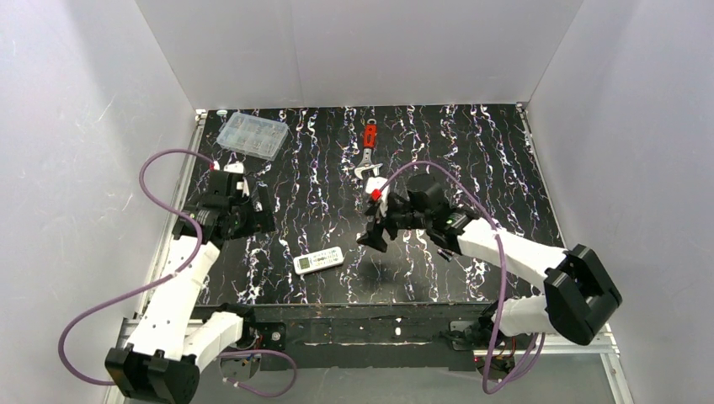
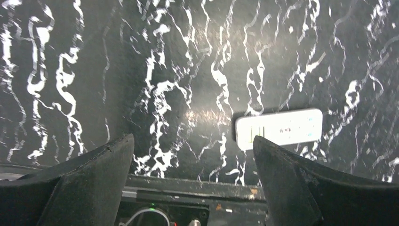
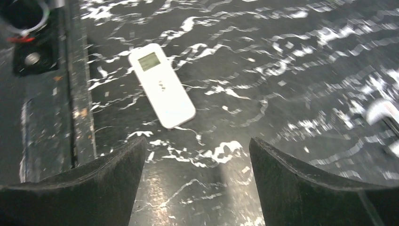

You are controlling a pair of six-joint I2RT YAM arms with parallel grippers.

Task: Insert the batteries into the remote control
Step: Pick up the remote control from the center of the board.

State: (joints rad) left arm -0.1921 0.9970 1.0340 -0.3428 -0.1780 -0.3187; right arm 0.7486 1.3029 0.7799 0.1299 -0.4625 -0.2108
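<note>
The white remote control (image 1: 319,260) lies face up on the black marbled table near its front edge, display end to the left. It also shows in the left wrist view (image 2: 279,128) and in the right wrist view (image 3: 161,85). My left gripper (image 1: 244,210) is open and empty, held above the table to the remote's upper left. My right gripper (image 1: 370,236) is open and empty, above the table just right of the remote. The batteries show in the top view, on the table just right of my right gripper.
A clear plastic compartment box (image 1: 252,135) sits at the back left. A red-handled wrench (image 1: 369,150) lies at the back centre. A small white piece (image 1: 232,167) lies behind the left gripper. The table's front rail (image 3: 77,103) runs close by the remote.
</note>
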